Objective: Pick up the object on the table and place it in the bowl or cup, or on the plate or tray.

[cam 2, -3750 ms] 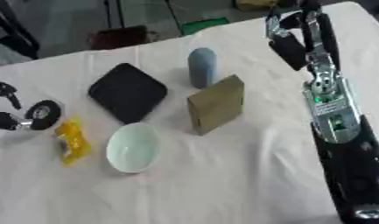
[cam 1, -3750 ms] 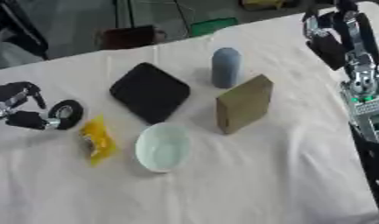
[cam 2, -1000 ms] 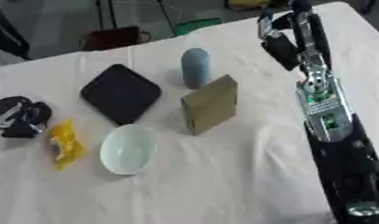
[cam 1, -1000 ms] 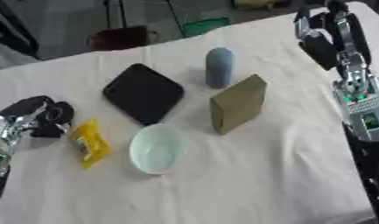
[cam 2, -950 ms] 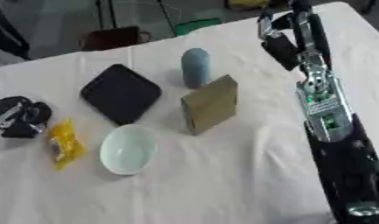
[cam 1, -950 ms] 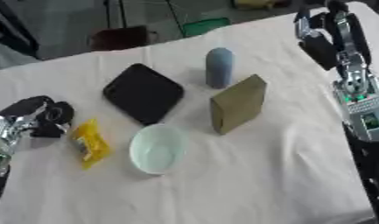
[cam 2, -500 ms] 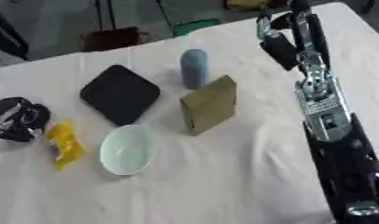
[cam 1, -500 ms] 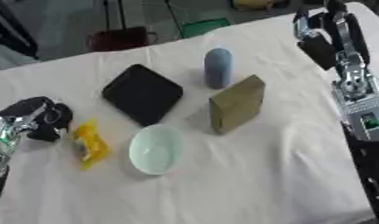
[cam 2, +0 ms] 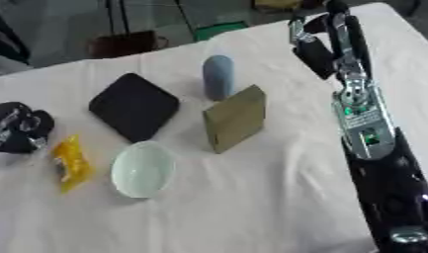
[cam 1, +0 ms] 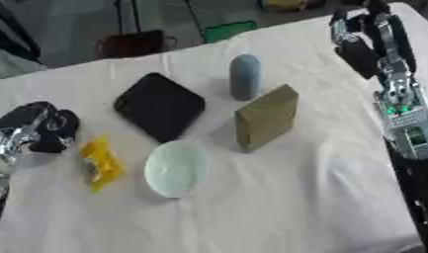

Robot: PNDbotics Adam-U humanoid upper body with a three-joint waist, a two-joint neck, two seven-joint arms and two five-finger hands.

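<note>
Your left robot hand (cam 1: pixel 40 129) curled beside the yellow packet (cam 1: pixel 99 161), no readable writing on it, bowl (cam 1: pixel 176 168) near, right robot hand (cam 2: pixel 319 37) raised, its fingers unclear.

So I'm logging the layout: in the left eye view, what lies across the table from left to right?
Left hand → yellow packet → black plate → blue cup → right hand. The pale bowl and tan box overlap their neighbours sideways, so they are left out.

We get even, fairly bright, diffuse light on the white bench (cam 1: pixel 278 197); no glare. Everything is soft and blurry, edges smeared. Short soft shadows sit under things just right of the left hand (cam 1: pixel 40 131). Background beyond the right hand (cam 2: pixel 317 42) is dim and defocused.
</note>
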